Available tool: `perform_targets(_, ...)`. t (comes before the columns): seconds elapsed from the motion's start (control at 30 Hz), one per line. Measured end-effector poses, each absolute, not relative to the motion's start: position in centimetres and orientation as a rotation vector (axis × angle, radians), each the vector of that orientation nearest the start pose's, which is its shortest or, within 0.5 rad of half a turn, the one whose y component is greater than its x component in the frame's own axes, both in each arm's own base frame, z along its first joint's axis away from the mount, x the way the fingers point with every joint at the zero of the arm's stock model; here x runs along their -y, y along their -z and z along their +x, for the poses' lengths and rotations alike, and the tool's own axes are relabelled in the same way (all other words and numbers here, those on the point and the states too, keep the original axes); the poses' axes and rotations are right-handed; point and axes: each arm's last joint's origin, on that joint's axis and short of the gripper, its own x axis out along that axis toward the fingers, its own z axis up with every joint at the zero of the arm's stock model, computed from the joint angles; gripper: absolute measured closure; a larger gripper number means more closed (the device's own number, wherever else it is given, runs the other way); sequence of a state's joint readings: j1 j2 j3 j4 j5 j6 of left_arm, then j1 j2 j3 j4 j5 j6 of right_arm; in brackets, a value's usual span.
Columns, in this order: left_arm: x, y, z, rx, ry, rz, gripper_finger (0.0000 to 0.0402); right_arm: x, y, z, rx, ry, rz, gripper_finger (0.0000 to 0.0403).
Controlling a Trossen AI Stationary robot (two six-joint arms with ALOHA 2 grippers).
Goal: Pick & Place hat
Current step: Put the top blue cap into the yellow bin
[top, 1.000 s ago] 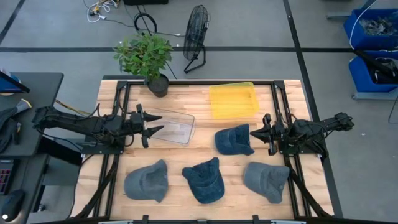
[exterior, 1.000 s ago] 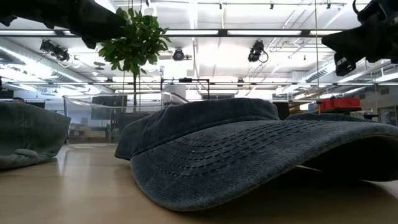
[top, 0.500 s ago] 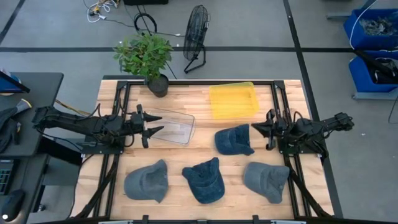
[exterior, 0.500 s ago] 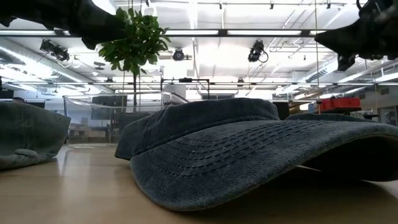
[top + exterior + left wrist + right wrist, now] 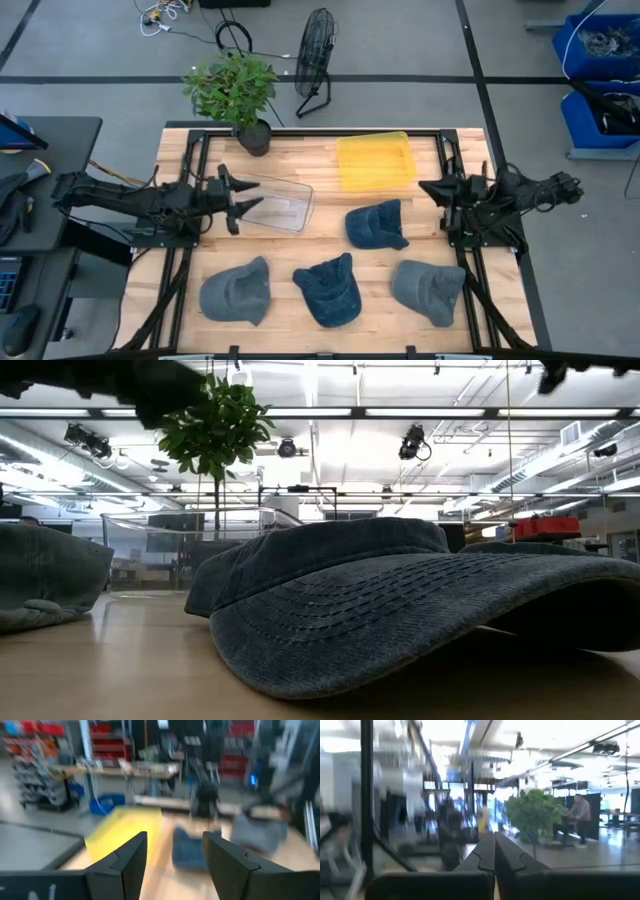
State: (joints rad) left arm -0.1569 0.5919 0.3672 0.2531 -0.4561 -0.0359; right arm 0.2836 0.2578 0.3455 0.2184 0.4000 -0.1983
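Four blue-grey denim hats lie crown up on the wooden table: one mid-table and three along the near edge. The middle near hat fills the low view. My left gripper is open and hovers at the left end of the clear tray. My right gripper is shut, holds nothing, and hangs in the air right of the mid-table hat, by the yellow bin. In its wrist view the shut fingers point level into the room.
A potted plant stands at the table's far left corner. Black frame rails run along both table sides. A floor fan and blue crates stand off the table. Bare wood shows between the hats and the trays.
My right gripper has drawn back from the mid-table hat toward the table's right and far side and has risen; in the low view it has climbed almost out of the picture's top. The hats and my left arm have stayed where they were.
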Motion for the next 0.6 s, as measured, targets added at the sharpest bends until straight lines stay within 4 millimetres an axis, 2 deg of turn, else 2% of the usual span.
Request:
perform_targets(0.1, 0.6, -26.4, 14.8, 0.097, -0.332, -0.007, 0.0205, -2.0, -29.4, 11.0, 0.067, 0.125, -0.15, 0.0402)
perform_targets(0.23, 0.1, -26.2, 15.2, 0.072, -0.368, 0.032, 0.0205, -2.8, -29.2, 14.0, -0.217, 0.147, -0.149, 0.0395)
perform_targets(0.43, -0.4, -25.8, 15.7, 0.052, -0.405, 0.005, 0.0205, -3.0, -27.3, 17.3, -0.606, 0.228, -0.205, 0.0347)
perform_targets(0.6, -0.6, -25.8, 15.7, 0.065, -0.411, -0.059, 0.0205, -2.6, -24.5, 19.8, -0.825, 0.165, -0.175, 0.0297)
